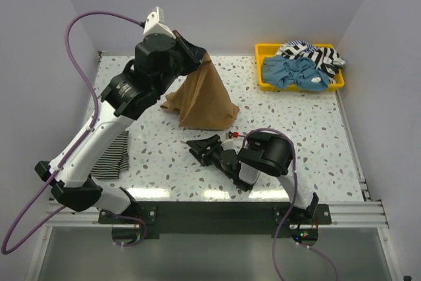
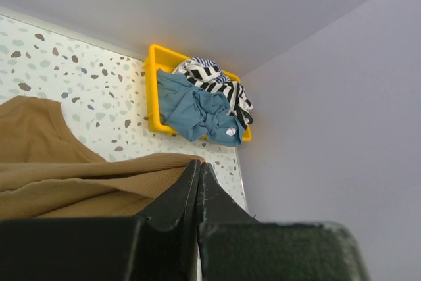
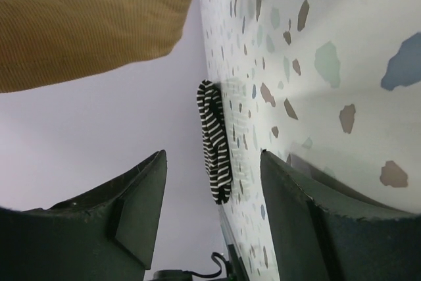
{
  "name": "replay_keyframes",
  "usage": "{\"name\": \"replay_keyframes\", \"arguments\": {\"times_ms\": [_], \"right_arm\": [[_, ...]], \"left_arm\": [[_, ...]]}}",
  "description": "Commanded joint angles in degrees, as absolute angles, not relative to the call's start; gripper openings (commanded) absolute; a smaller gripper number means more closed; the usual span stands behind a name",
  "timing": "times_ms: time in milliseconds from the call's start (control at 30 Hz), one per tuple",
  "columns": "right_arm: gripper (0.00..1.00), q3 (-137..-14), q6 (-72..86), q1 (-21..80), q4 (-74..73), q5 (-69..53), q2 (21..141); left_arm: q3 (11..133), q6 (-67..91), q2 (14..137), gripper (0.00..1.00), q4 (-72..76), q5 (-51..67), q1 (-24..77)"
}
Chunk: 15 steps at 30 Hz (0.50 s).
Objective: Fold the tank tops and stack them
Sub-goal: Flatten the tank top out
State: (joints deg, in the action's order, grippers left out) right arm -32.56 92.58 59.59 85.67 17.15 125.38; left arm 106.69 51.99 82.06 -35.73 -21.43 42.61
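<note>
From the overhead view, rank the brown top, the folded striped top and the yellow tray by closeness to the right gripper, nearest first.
1. The brown top, just beyond the right gripper, toward the middle of the table.
2. The folded striped top, off to the left near the front edge.
3. The yellow tray, in the far right corner.

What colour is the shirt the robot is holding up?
The tank top is plain tan-brown, clearest in the top external view.

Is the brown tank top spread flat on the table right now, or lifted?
Lifted. The brown tank top hangs in a cone from the shut left pincer, its lower edge apparently touching the table.
</note>
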Motion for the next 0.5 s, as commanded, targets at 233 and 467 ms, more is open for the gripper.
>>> {"name": "replay_keyframes", "arguments": {"times_ms": [233,467], "right_arm": [[0.68,-24.0,89.6,56.2,92.5,26.3,121.7],[0.7,-15.2,87.4,55.1,92.5,29.4,111.6]], "left_arm": [[114.7,52.6,85.0,0.0,-31.0,-30.8,51.7],[121.5,50.5,89.7,0.0,-31.6,-36.7,57.9]]}}
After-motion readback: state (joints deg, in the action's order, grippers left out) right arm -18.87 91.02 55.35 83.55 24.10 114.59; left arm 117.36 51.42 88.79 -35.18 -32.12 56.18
